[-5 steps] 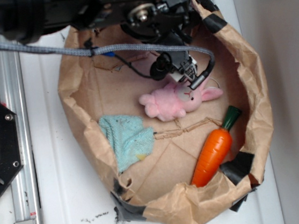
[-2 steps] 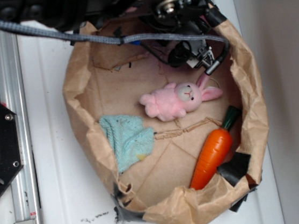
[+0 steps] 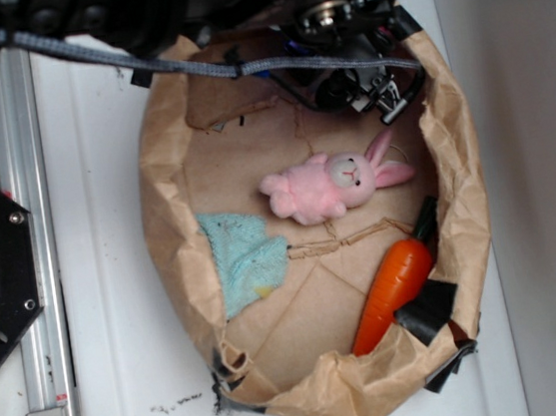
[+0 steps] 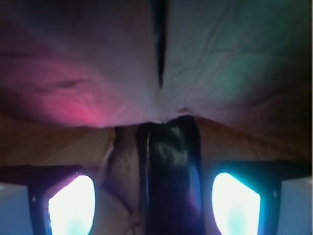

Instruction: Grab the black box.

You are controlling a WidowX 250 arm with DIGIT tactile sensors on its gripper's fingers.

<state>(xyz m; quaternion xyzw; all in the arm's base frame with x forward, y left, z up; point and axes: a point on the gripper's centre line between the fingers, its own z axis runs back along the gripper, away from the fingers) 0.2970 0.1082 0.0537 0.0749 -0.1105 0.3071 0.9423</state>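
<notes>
From the wrist view, the gripper (image 4: pixel 154 205) stands spread wide, its glowing fingertips (image 4: pixel 71 205) on either side of the black box (image 4: pixel 168 166), which lies at the paper bag's (image 3: pixel 177 250) back wall. Glossy and stiff, it looks slippery; pinching its long flat sides seems safest.

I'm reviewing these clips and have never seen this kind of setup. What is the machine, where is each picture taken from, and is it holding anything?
The dark machinery at the top is a robot arm; its gripper hangs at the far right of a taped paper bag. The exterior view looks down from above. Inside the bag lie a pink plush bunny, a turquoise cloth and a toy carrot. The wrist view looks out from the gripper itself: a glossy black box sits between the two glowing fingers. Whether they clamp it I cannot tell.
</notes>
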